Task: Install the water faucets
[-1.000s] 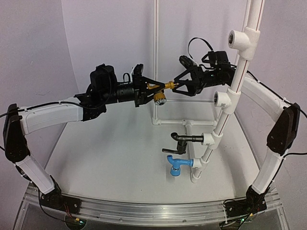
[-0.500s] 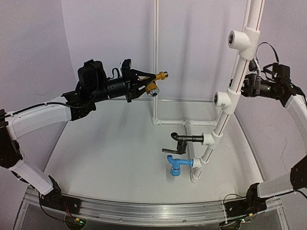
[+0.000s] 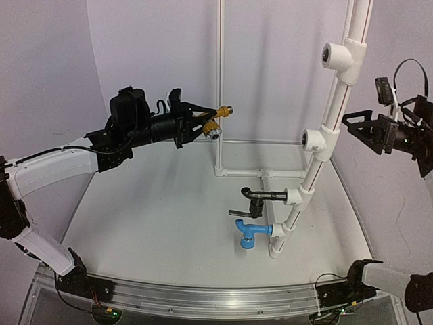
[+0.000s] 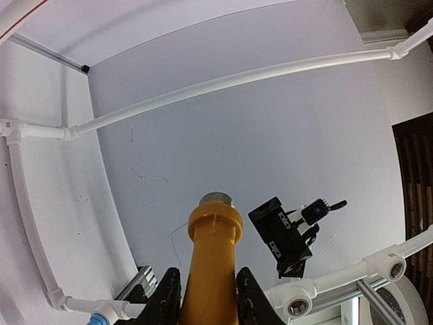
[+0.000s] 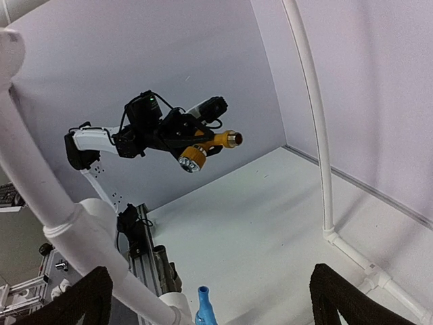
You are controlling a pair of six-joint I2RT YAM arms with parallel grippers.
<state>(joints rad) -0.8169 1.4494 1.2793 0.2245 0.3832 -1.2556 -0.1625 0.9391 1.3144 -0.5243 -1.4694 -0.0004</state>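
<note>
The left gripper [image 3: 205,120] was positioned at the upper left-centre of the top view, raised well above the table [image 3: 155,217]. It was clamped on the brass-gold faucet [image 3: 220,113]. In the left wrist view, the two fingers [image 4: 166,298] pressed on opposite sides of the faucet stem. The threaded end of the stem projected beyond the fingertips, toward the right side of the top view. The silver-tipped spout sat just below the stem.

The white pipe frame [image 3: 220,81] stood at the rear and right of the table, with a sloping riser on the right carrying four tees. The black faucet [image 3: 260,196] was located at the lower right-centre of the top view, with its stem horizontal and seated in the third tee [image 3: 295,196]. The blue faucet [image 3: 252,231] was located just below it, seated in the bottom tee [image 3: 281,230] with its spout turned up. The second tee [image 3: 313,140] and the top tee [image 3: 335,55] presented round sockets facing left.

The right gripper [image 3: 356,128] was positioned at the right edge of the top view, beside the riser near the level of the second tee and apart from it. Its jaws stood wide apart: in the right wrist view the fingertips occupied the two lower corners of the frame.
</note>
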